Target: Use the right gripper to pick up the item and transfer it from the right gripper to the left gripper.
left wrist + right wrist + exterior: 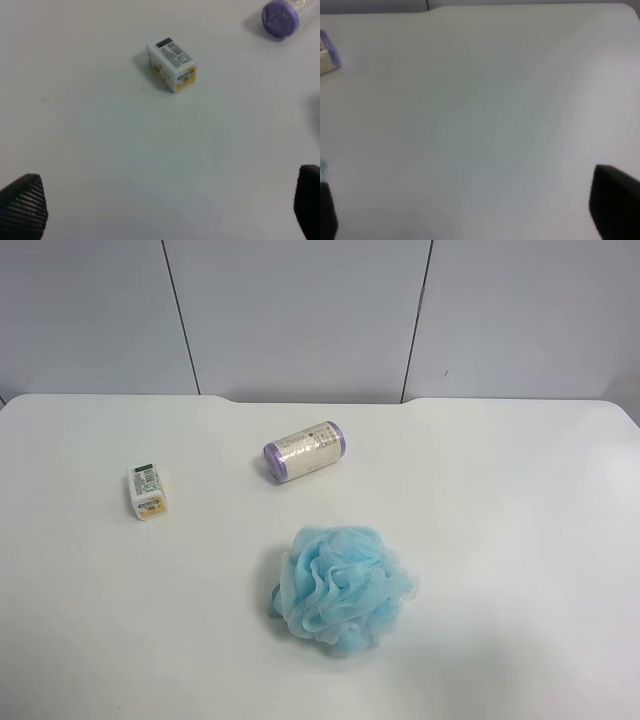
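Observation:
The item (148,490), a small white box with an orange picture and a barcode, lies on the white table (520,540) at the exterior high view's left. It also shows in the left wrist view (171,65), well ahead of my left gripper (165,210). That gripper's black fingertips (22,205) are wide apart with nothing between them. My right gripper (470,215) is also open and empty over bare table, with its fingers (615,207) at the frame's edges. The item is out of the right wrist view. No arm shows in the exterior high view.
A purple-ended cream cylinder (305,450) lies on its side near the table's middle back; it also shows in the right wrist view (327,52) and the left wrist view (280,17). A blue mesh bath sponge (342,585) sits in front of it. A grey panelled wall (300,310) stands behind the table.

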{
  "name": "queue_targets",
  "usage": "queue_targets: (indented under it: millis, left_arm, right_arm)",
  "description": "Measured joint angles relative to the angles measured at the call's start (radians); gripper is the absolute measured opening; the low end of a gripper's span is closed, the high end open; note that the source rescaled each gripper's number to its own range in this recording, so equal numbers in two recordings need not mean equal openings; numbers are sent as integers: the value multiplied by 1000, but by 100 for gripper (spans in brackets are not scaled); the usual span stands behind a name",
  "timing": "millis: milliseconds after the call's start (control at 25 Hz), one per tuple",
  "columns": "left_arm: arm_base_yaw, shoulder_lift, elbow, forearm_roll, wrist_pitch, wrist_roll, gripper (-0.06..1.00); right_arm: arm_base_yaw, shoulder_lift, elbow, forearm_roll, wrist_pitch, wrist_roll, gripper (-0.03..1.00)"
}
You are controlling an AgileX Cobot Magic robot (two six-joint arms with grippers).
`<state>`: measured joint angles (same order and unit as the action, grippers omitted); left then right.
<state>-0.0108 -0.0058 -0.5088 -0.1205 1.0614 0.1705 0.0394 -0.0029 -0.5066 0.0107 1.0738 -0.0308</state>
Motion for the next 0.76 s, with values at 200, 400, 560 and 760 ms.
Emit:
queue_targets:
  millis: [200, 400, 560, 760]
  left_arm:
    - [0, 0, 0, 0, 0, 0, 100]
    - [0, 0, 0, 0, 0, 0, 100]
    - [0, 0, 0, 0, 0, 0, 100]
    - [0, 0, 0, 0, 0, 0, 100]
  right_arm:
    - [0, 0, 0, 0, 0, 0, 100]
    - [0, 0, 0, 0, 0, 0, 100]
    - [0, 0, 0, 0, 0, 0, 100]
    - [0, 0, 0, 0, 0, 0, 100]
